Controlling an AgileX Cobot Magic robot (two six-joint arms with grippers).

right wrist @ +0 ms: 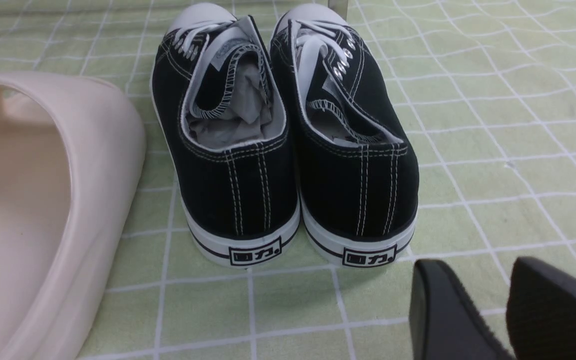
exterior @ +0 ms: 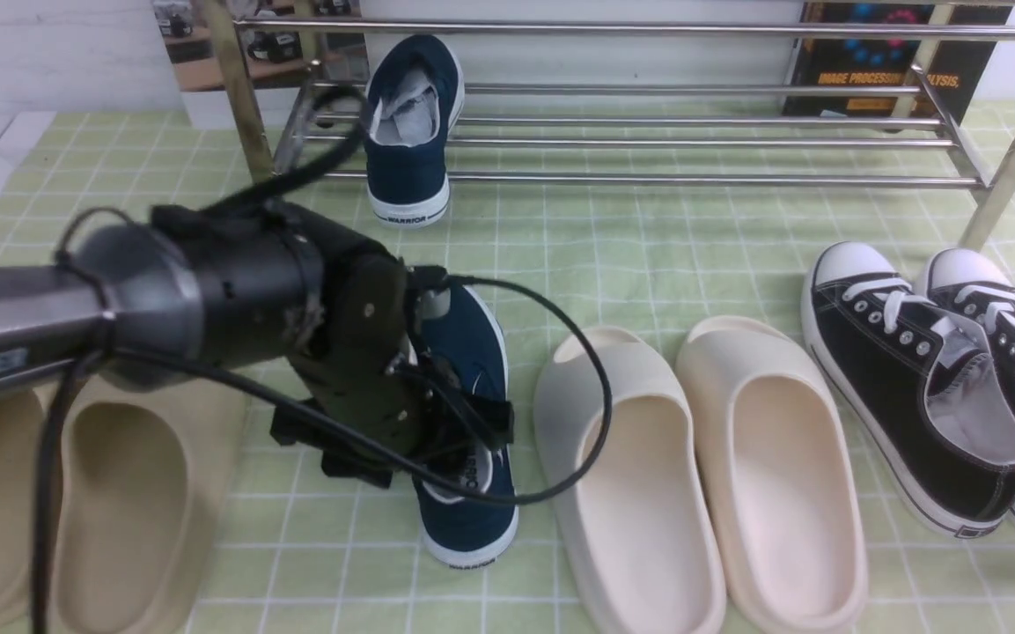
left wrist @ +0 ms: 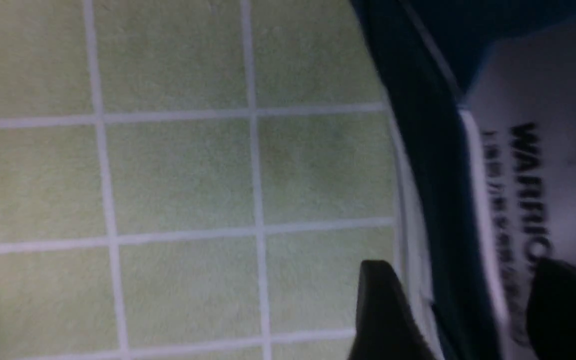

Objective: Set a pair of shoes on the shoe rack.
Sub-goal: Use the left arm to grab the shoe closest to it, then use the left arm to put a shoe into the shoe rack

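One navy slip-on [exterior: 408, 132] stands on the shoe rack [exterior: 692, 180] near its left end, heel toward me. The second navy slip-on [exterior: 470, 519] lies on the green mat below. It also shows in the left wrist view [left wrist: 442, 165] with "WARRIOR" on its grey insole. My left gripper [exterior: 463, 440] is down over its heel half. In the left wrist view the left gripper [left wrist: 462, 267] is open and straddles the side wall, one finger outside by the white sole and one over the insole. My right gripper [right wrist: 477, 270] is open and empty, low over the mat.
Cream slides [exterior: 701, 475] lie right of the navy shoe. Beige slides [exterior: 120, 493] lie at the left under my left arm. Black lace-up sneakers [exterior: 912, 387] sit at the right, just ahead of my right gripper [right wrist: 288, 150]. A rack leg [exterior: 1009, 158] stands beyond them.
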